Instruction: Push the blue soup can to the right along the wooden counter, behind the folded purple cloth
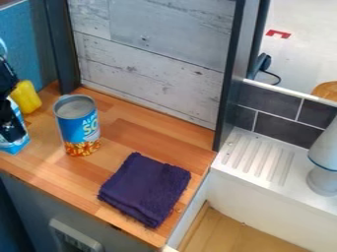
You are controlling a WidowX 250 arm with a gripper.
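Note:
At the left edge of the camera view, the black gripper (9, 106) is low over the wooden counter, partly cut off by the frame. It overlaps a blue and white carton (17, 143) standing there; whether it holds the carton is unclear. Just behind is a yellow object (26, 96), partly hidden by the gripper. To the right of the carton, a blue can (78, 125) with an orange lower band and a grey top stands upright. A folded dark purple cloth (145, 189) lies flat on the counter, right of the can and closer to the front edge.
The wooden counter (128, 133) has a whitish wood-panel wall (151, 59) behind it and a dark upright post (230, 78) at its right rear corner. Farther right are a white ribbed drainboard (256, 157) and a grey-white vessel (323, 170).

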